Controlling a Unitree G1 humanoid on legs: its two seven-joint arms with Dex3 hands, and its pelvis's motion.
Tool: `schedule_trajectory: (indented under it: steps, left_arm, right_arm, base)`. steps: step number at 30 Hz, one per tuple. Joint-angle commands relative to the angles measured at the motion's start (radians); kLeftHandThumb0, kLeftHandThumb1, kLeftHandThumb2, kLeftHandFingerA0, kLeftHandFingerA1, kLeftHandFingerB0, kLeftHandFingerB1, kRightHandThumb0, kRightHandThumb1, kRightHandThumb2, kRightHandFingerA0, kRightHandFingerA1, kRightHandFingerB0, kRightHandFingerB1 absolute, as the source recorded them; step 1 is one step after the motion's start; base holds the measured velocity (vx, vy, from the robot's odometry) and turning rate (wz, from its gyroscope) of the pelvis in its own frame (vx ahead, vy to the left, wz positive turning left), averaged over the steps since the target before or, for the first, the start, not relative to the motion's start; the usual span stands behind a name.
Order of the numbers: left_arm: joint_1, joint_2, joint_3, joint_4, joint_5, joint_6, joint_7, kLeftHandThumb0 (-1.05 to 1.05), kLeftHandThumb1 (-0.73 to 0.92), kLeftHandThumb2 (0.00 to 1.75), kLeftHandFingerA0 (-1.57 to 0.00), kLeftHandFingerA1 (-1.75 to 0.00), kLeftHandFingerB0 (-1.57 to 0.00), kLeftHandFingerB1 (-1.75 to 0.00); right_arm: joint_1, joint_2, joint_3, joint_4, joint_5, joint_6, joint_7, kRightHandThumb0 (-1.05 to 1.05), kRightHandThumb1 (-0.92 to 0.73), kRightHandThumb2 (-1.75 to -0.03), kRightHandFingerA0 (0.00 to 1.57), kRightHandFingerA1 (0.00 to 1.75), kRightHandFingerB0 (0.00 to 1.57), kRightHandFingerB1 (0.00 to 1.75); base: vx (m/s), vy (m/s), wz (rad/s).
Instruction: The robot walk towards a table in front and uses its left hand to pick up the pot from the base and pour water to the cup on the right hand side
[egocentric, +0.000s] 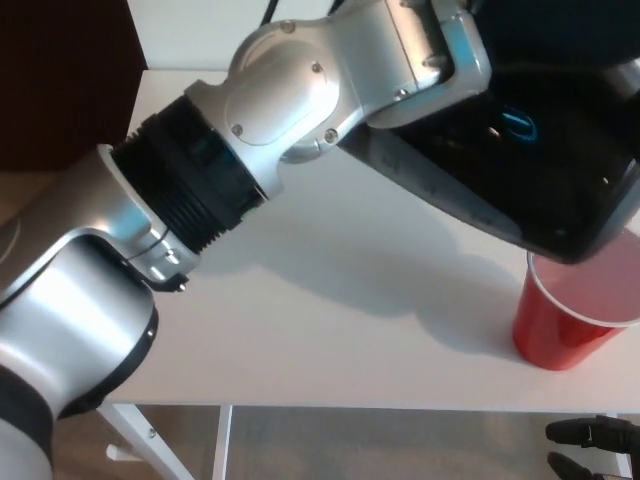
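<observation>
While the silver left arm (200, 190) crosses from the lower left corner up toward the top middle, it takes up most of the view left of the pot. Black ribbed cuff sits partway along it, left of and below the pot; silver wrist housing beyond that reaches the pot's top edge. Left hand (440, 45) shows only as the silver wrist block pressed against the pot near its handle side; fingers hidden behind the body, so the grip itself cannot be seen, though the pot hangs in the air off this hand with nothing else under it.

Pot (520, 160): black, glossy, blue lit mark on its side, a pale scale strip along the lower flank. Tilted steeply, its low end pointing down to the right. It is clear of the white table (330, 330), its shadow lying on the tabletop below and left of it.

Red cup (570, 315) stands upright on the table directly under the pot's low end, the pot's lip just above the cup's rim; touching or not, cannot tell.

Right hand (595, 445): below the pot, under the table's front edge, only dark fingertips showing, apart, holding nothing.
</observation>
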Motion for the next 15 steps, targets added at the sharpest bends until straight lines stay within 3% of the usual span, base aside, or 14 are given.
schedule_trajectory:
  steps: [1, 2, 3, 4, 5, 6, 7, 8, 9, 11, 12, 13, 14, 15]
  left_arm:
    - [-0.043, -0.017, -0.033, 0.039, 0.075, -0.064, 0.101, -0.51, 0.45, 0.81, -1.11, -1.08, -0.9, -0.67]
    - [-0.044, -0.017, -0.036, 0.039, 0.075, -0.069, 0.101, -0.51, 0.45, 0.81, -1.11, -1.08, -0.9, -0.67]
    - [-0.04, -0.017, -0.037, 0.03, 0.065, -0.083, 0.089, -0.43, 0.56, 0.58, -1.1, -1.3, -0.99, -0.58]
    - [-0.039, -0.017, -0.036, 0.028, 0.061, -0.088, 0.086, -0.43, 0.56, 0.58, -1.1, -1.3, -0.99, -0.58]
    - [-0.035, -0.016, -0.034, 0.018, 0.051, -0.095, 0.066, -0.45, 0.62, 0.58, -1.09, -1.52, -0.95, -0.75]
    - [-0.025, -0.014, -0.035, -0.005, 0.034, -0.113, 0.037, -0.44, 0.49, 0.94, -1.33, -1.4, -0.89, -0.9]
    - [-0.02, -0.016, -0.039, -0.014, 0.033, -0.123, 0.039, -0.44, 0.49, 0.94, -1.33, -1.4, -0.89, -0.9]
    - [-0.017, -0.016, -0.041, -0.019, 0.038, -0.124, 0.047, -0.45, 0.6, 0.63, -1.02, -1.57, -0.9, -0.73]
    - [-0.013, -0.017, -0.043, -0.022, 0.045, -0.122, 0.054, -0.45, 0.6, 0.63, -1.02, -1.57, -0.9, -0.73]
    - [-0.012, -0.017, -0.044, -0.026, 0.056, -0.121, 0.06, -0.42, 0.6, 0.62, -1.0, -1.43, -0.9, -0.69]
    - [-0.014, -0.02, -0.042, -0.026, 0.05, -0.124, 0.049, -0.47, 0.48, 0.89, -1.09, -1.17, -0.82, -0.79]
    - [-0.016, -0.019, -0.039, -0.025, 0.046, -0.128, 0.041, -0.42, 0.65, 0.59, -1.03, -1.18, -0.87, -0.72]
    - [-0.019, -0.017, -0.037, -0.024, 0.042, -0.132, 0.034, -0.42, 0.65, 0.59, -1.03, -1.18, -0.87, -0.72]
    - [-0.019, -0.013, -0.028, -0.031, 0.035, -0.127, 0.015, -0.45, 0.64, 0.64, -1.09, -1.59, -0.88, -0.83]
  right_arm:
    - [0.002, -0.005, -0.002, -0.001, -0.006, 0.01, -0.009, -0.7, -0.32, -0.68, 0.93, 0.73, 0.62, 0.75]
    - [0.001, -0.005, -0.003, -0.001, -0.005, 0.014, -0.01, -0.7, -0.32, -0.68, 0.93, 0.73, 0.62, 0.75]
    - [0.0, -0.004, -0.004, -0.001, -0.004, 0.016, -0.01, -0.71, -0.23, -0.86, 0.91, 0.78, 0.61, 0.76]
    - [0.0, -0.004, -0.004, -0.001, -0.004, 0.015, -0.009, -0.71, -0.23, -0.86, 0.91, 0.78, 0.61, 0.76]
    - [0.001, -0.005, -0.001, -0.001, -0.007, 0.012, -0.008, -0.72, -0.25, -0.87, 0.9, 0.78, 0.6, 0.77]
    - [0.001, -0.006, -0.001, -0.002, -0.007, 0.01, -0.005, -0.71, -0.24, -0.87, 0.91, 0.79, 0.6, 0.77]
    - [0.001, -0.004, -0.005, -0.002, -0.002, 0.014, -0.005, -0.71, -0.24, -0.87, 0.91, 0.79, 0.6, 0.77]
    - [0.001, -0.004, -0.004, -0.002, -0.003, 0.014, -0.008, -0.74, -0.23, -0.89, 0.89, 0.77, 0.58, 0.76]
    - [0.0, -0.005, -0.002, -0.001, -0.006, 0.015, -0.012, -0.74, -0.23, -0.89, 0.89, 0.77, 0.58, 0.76]
    - [0.0, -0.004, 0.003, -0.001, -0.012, 0.014, -0.02, -0.73, -0.35, -0.67, 0.94, 0.73, 0.62, 0.76]
    - [-0.002, -0.005, 0.003, -0.005, -0.012, 0.017, -0.019, -0.7, -0.34, -0.68, 0.92, 0.73, 0.58, 0.74]
    - [-0.003, -0.005, 0.002, -0.004, -0.01, 0.018, -0.017, -0.7, -0.24, -0.87, 0.9, 0.79, 0.58, 0.76]
    - [-0.005, -0.004, 0.001, -0.003, -0.008, 0.018, -0.015, -0.7, -0.24, -0.87, 0.9, 0.79, 0.58, 0.76]
    - [-0.005, -0.004, -0.001, -0.004, -0.006, 0.016, -0.011, -0.7, -0.24, -0.87, 0.91, 0.79, 0.58, 0.76]
  base:
    - [0.0, 0.0, 0.0]
    - [0.0, 0.0, 0.0]
    - [0.0, 0.0, 0.0]
    - [0.0, 0.0, 0.0]
    - [0.0, 0.0, 0.0]
    - [0.0, 0.0, 0.0]
    - [0.0, 0.0, 0.0]
    - [0.0, 0.0, 0.0]
    - [0.0, 0.0, 0.0]
    - [0.0, 0.0, 0.0]
    - [0.0, 0.0, 0.0]
    - [0.0, 0.0, 0.0]
    - [0.0, 0.0, 0.0]
    - [0.0, 0.0, 0.0]
